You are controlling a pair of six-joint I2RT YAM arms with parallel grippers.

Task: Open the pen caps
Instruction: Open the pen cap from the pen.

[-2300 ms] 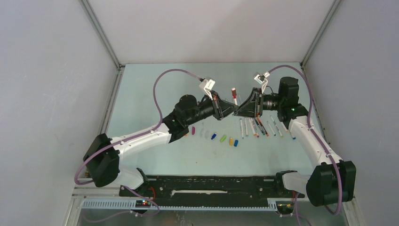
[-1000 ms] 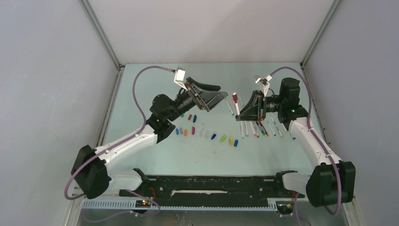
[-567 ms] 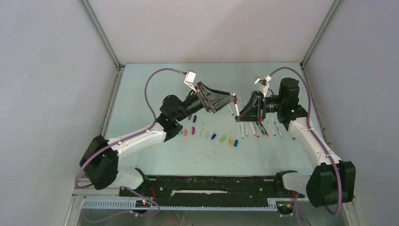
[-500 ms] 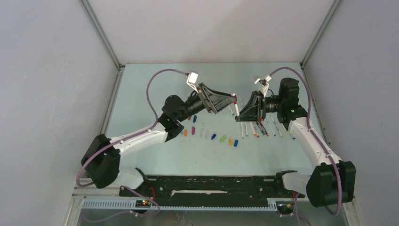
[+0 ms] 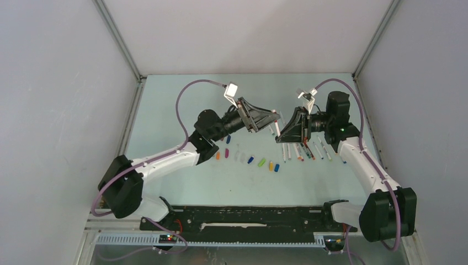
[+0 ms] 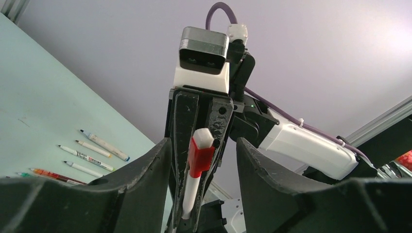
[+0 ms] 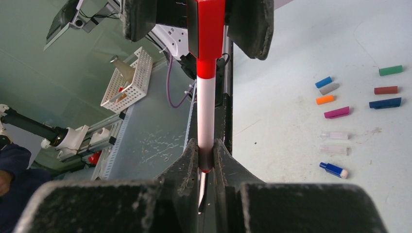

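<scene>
Two sets of fingers meet over the middle of the surface (image 5: 165, 99), and both are mine. Nearest my right wrist camera, my right fingers (image 7: 206, 154) are pressed tight on the lower barrel of a white pen (image 7: 205, 111), holding it out level so its capped end points toward my other arm; a firm hold low on the barrel should keep the pen from sliding when the cap is pulled. Farther along it, the red cap (image 7: 210, 29) sits on the pen's tip between my left fingers (image 6: 201, 160), which are spread on either side of it with a gap showing, not pinching yet. I judge they are placed there to clamp the cap and draw it straight off. Beyond, on the surface, loose caps (image 7: 357, 104) in blue, grey, orange, magenta, green, brown and navy lie in a loose cluster, set apart on my left side. Farther off on my right side, uncapped pens (image 5: 302, 149) lie in a row, well apart from the caps.
</scene>
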